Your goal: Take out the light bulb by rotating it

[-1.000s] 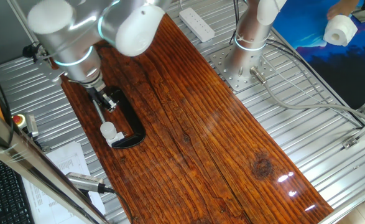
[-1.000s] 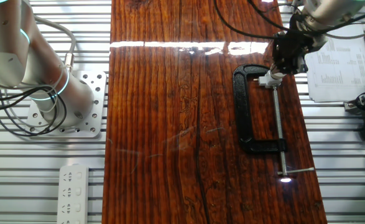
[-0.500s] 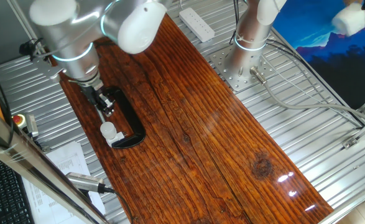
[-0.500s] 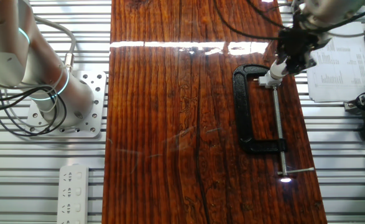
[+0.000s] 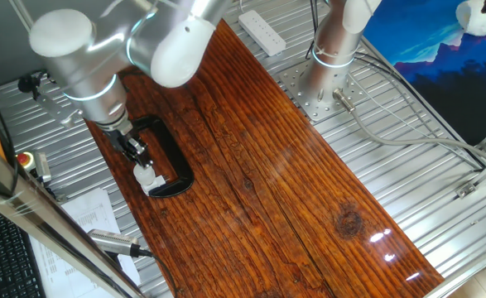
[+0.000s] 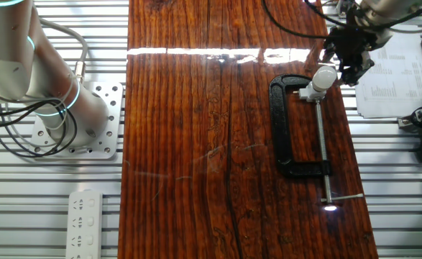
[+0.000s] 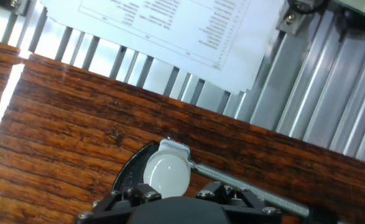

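- Spanning the middle of both fixed views is the bench (image 6: pixel 218 144), a long dark red wooden board laid on a ribbed metal frame (image 5: pixel 416 165).
- Reaching in from the upper left of one fixed view, the arm (image 5: pixel 127 41) bends at a bulky white elbow, and its wrist section drops steeply toward the near edge of the board; a second white arm base (image 5: pixel 335 50) stands bolted to a plate beside the board.
- A black C-clamp (image 6: pixel 286 129) lies flat on the wood, with its long silver screw (image 6: pixel 321 151) running along the board's edge side.
- A printed paper sheet (image 6: pixel 394 75) lies on the metal frame just beside the board, and a white power strip (image 6: pixel 85 223) sits on the frame at the far side.
- The gripper (image 5: pixel 137 151) points down at one end of the clamp; in the other fixed view it hangs just above and beside that end. How far its fingers are parted cannot be told, and no view shows them closed on anything.
- The light bulb (image 6: pixel 324 76) sits at the clamp's end where the screw starts, its white dome (image 7: pixel 166 175) facing the hand view's camera, just ahead of the gripper's black body; whether the fingers touch it cannot be told.
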Available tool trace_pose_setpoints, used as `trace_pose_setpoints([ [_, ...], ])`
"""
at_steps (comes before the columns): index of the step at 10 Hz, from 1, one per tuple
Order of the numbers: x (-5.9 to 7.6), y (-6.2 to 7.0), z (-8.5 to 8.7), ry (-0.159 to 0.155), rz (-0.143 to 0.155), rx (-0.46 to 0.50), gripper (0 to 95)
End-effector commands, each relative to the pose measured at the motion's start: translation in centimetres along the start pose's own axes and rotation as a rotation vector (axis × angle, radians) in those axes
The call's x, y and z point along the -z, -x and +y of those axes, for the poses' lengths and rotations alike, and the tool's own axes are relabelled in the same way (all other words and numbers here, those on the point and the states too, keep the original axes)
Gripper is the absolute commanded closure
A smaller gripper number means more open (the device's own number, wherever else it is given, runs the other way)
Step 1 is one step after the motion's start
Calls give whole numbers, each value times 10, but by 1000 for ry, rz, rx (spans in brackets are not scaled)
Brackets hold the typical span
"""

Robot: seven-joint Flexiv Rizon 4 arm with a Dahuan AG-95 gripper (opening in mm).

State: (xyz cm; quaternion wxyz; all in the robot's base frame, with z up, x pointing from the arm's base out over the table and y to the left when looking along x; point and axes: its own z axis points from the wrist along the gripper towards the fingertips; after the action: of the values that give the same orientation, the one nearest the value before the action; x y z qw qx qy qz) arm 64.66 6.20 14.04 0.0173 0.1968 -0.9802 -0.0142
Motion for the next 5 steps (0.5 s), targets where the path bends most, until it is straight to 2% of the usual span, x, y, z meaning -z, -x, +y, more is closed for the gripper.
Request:
trace_pose_setpoints([
  [1,-5,3,1,-1,7,36,380],
  [5,-18,10,15,-4,10,30,380],
])
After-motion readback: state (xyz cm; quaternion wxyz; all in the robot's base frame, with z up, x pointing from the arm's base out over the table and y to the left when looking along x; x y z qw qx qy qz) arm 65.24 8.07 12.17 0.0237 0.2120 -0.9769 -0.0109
